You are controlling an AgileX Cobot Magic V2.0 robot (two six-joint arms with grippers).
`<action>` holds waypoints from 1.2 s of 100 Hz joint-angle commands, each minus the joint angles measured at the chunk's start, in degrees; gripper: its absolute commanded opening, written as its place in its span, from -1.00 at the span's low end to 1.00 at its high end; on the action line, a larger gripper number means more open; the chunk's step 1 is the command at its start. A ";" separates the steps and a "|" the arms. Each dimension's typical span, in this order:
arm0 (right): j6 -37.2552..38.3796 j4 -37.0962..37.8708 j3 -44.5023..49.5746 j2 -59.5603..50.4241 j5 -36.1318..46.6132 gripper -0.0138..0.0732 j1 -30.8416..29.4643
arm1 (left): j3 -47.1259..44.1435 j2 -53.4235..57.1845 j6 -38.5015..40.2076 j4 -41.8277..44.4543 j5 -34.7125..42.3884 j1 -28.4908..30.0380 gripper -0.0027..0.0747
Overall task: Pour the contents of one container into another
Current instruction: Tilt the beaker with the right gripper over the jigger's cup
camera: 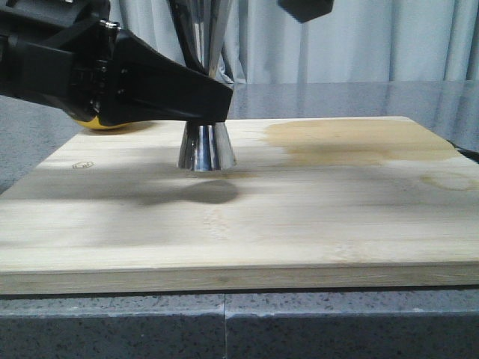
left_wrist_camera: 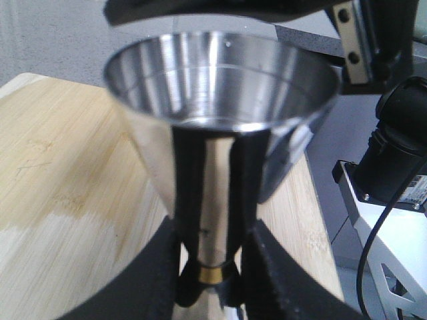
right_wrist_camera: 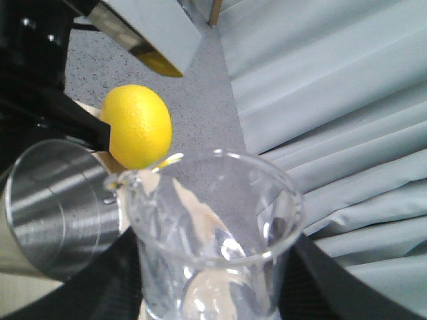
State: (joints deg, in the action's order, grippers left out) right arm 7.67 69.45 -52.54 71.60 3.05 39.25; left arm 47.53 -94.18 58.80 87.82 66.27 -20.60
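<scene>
Your left gripper (left_wrist_camera: 212, 293) has its jaws clenched on the waist of the steel jigger (camera: 206, 146) held just left of mid-frame above the wooden board (camera: 299, 217), while your right gripper (right_wrist_camera: 213, 293) grasps the tilted glass beaker (right_wrist_camera: 213, 227) lower centre, lemon (right_wrist_camera: 137, 125) behind.

No text, brand name or number could be read in any view. The wooden board (camera: 299, 217) carried a small dark stamped mark (camera: 82, 165) near its far left corner, too small to make out. The glass beaker (right_wrist_camera: 213, 240) showed no legible print from the right wrist view. The steel jigger (left_wrist_camera: 217, 127) had only faint level lines ringing its inner wall, with no figures beside them.
</scene>
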 commanded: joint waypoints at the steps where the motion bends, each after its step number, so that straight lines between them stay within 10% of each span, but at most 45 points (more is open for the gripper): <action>1: 0.02 1.16 -2.25 -1.33 0.98 -0.09 -0.04 | 1.46 2.59 0.48 -2.28 11.78 -0.43 -0.67; 120: 0.02 6.34 -2.25 -1.33 0.04 -0.09 -0.04 | 1.46 2.59 0.48 -2.28 11.78 -0.43 -0.67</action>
State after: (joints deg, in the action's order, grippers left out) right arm 7.71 75.00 -52.54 71.60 2.24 39.25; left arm 47.53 -94.18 58.80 87.82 66.27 -20.60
